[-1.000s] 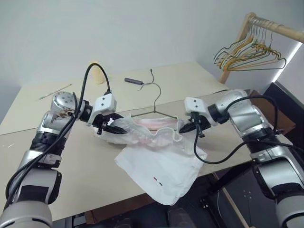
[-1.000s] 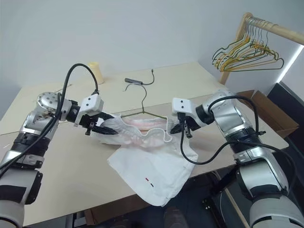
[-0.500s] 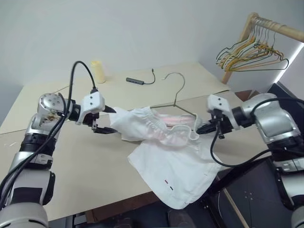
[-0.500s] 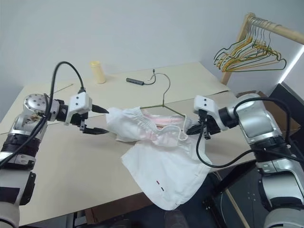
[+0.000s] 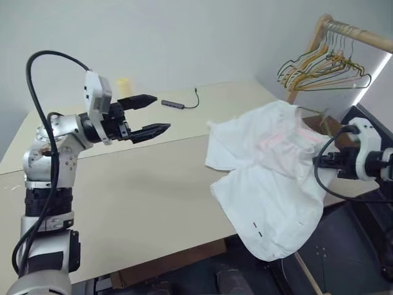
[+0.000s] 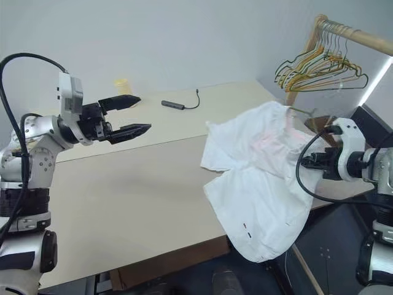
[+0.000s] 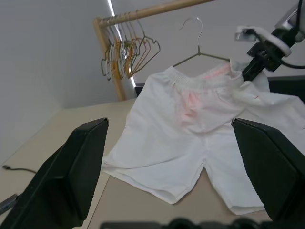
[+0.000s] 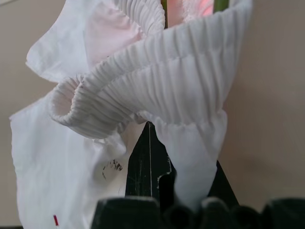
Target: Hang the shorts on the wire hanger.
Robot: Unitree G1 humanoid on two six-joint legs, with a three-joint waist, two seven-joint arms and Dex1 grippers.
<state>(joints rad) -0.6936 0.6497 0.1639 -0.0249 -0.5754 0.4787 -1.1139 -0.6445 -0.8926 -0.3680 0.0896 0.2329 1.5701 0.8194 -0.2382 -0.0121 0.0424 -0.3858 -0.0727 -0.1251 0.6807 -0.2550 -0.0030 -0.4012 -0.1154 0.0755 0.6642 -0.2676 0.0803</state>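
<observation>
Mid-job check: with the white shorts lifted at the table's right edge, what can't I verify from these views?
- Thin olive-grey wire hanger: its lower bar is hidden inside the white thin-cloth shorts in the left wrist view.
- Right gripper: in its wrist view, the gathered waistband covers its fingertips, so what they pinch, cloth alone or wire too, is unclear.
- Shorts' hem: hangs past the table edge.

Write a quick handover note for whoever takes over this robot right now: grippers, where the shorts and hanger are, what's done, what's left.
Left gripper: open, empty, raised above the table.
Right gripper: shut on the shorts at the waistband.
The shorts hang on the wire hanger, lifted at the table's right edge, with the legs draping onto the tabletop and over the edge.
Done: shorts threaded on the hanger.
Left: probably check that the waistband sits evenly, then let go.
</observation>
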